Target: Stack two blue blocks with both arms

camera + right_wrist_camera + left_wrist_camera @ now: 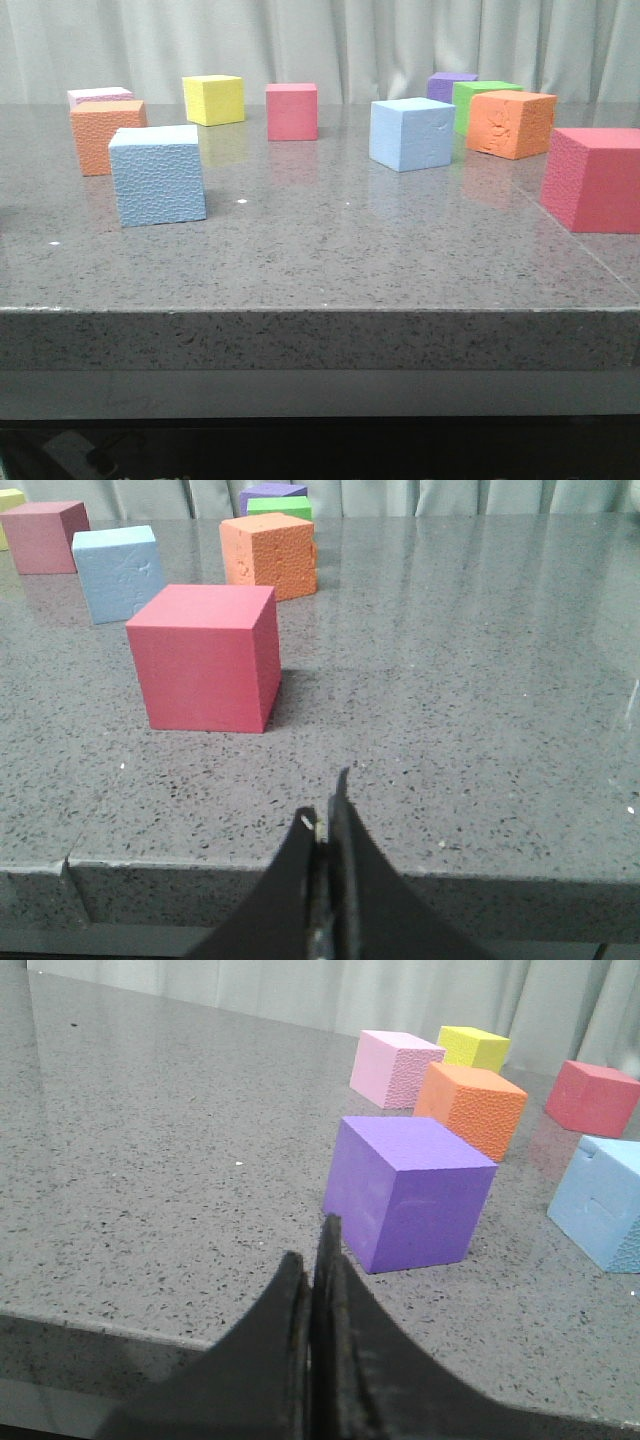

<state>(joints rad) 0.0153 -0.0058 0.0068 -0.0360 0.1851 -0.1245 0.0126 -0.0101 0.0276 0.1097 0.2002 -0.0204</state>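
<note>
A speckled grey stone table [320,260] stands before a pale pleated curtain [340,40]. Reading the front view from left to right, we find a pink cube [98,96] at the rear, an orange cube [106,135] just in front of it, and then the pebbled blue block [158,175], nearest the table's front edge on the left. Behind and to its right stand a yellow cube [213,99] and a red cube [292,111]. Right of centre we see the smoother blue block [412,133], well apart from the pebbled one, with small dents on its front face. Further right lie a purple cube [450,85], a green cube [480,98] and a second orange cube [510,123], and at the right margin a large red cube [595,178].

Neither arm appears in the front view. In the left wrist view we see the left gripper [318,1260] with its black fingers pressed together on nothing, poised over the table's edge, apart from the cube appearing purple in front of it. In the right wrist view the right gripper [328,815] is likewise clenched and empty, over the table's front edge, well apart from the large red cube.
</note>
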